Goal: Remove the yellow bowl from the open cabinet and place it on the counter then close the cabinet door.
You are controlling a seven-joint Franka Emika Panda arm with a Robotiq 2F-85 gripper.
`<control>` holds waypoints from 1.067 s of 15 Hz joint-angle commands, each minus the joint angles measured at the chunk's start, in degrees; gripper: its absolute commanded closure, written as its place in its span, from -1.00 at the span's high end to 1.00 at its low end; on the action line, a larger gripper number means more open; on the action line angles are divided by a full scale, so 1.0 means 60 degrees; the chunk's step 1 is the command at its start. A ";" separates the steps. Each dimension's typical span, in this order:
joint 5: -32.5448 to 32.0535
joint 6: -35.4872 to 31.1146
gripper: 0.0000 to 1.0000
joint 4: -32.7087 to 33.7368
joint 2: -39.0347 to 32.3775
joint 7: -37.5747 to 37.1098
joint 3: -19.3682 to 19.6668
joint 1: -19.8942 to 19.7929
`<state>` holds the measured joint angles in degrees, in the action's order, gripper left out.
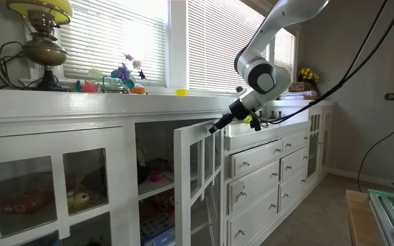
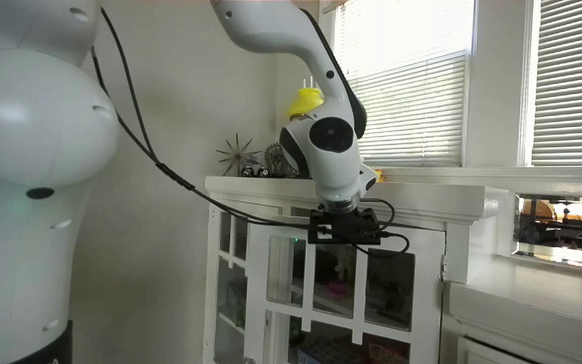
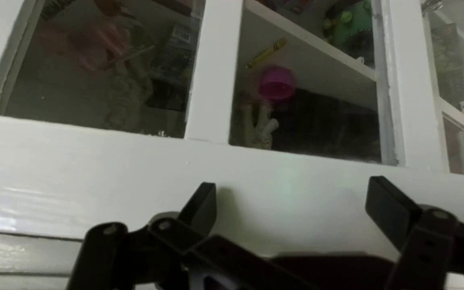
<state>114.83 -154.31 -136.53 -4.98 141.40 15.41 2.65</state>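
Along the white counter (image 1: 115, 104), brass lamp (image 1: 44, 51) stood left, yellow bowl (image 1: 181, 92) sat further right, cabinet door (image 1: 204, 186) stood ajar below it, and gripper (image 1: 213, 130) hung by its top edge, 2 jaws spread wide, holding nothing.

In an exterior view, the camera stood in front of the cabinet door (image 1: 202, 190), on its free-edge side, facing obliquely across it toward the drawers (image 1: 260, 182) beyond. In an exterior view with the robot's body (image 2: 38, 116) close before the lens, the camera stood on the door's hinge side, facing its outer face slantwise, toward the lamp (image 2: 306, 102) beyond. Both shared the door, the lamp and the blinds (image 2: 407, 106) above. The wrist view was nearest, just off the door's top rail (image 3: 288, 201), looking past the spread jaws down through the glass (image 3: 328, 96), the door upside down. A pink cup (image 3: 277, 82) behind it appeared in all three.
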 commanded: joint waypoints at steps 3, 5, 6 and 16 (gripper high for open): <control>0.1448 -0.0438 1.00 0.1464 -0.1257 0.0281 -0.0024 0.0077; 0.1843 -0.0509 1.00 0.1738 -0.1459 0.0345 -0.0007 0.0089; 0.2049 -0.0532 1.00 0.1867 -0.1552 0.0362 0.0006 0.0088; 0.4937 -0.0882 1.00 0.3130 -0.2149 0.0765 0.1056 0.0397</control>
<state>144.46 -157.87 -122.41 -15.93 149.09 16.95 3.14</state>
